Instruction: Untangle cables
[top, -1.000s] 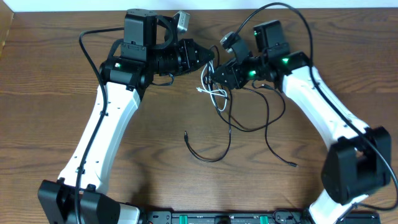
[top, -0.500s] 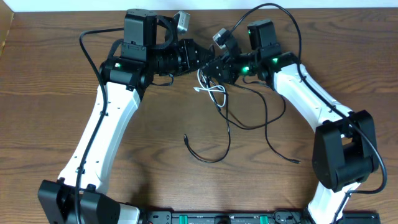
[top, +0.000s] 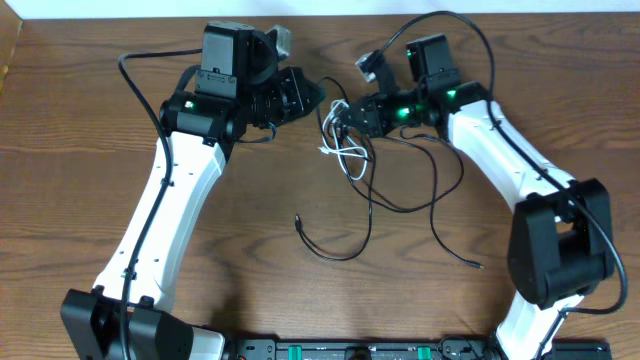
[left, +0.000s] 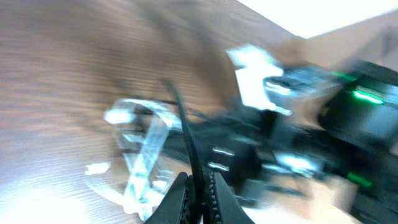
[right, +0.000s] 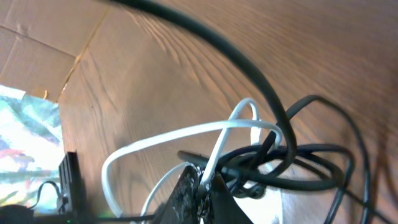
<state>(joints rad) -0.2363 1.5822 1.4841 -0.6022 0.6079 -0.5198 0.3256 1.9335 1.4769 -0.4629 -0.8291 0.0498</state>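
We show 2 clenched claws: left claw (left: 196, 186) pinching the black cable (left: 184, 137), right claw (right: 202, 186) pinching the white cable (right: 180, 134).

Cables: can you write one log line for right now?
left gripper: shut on black cable | right gripper: shut on white cable | cables: tangled

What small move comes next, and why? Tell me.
Probably draw the grippers slowly apart: the left gripper is shut on the black cable, the right gripper on the white cable, and the two are looped together between them.
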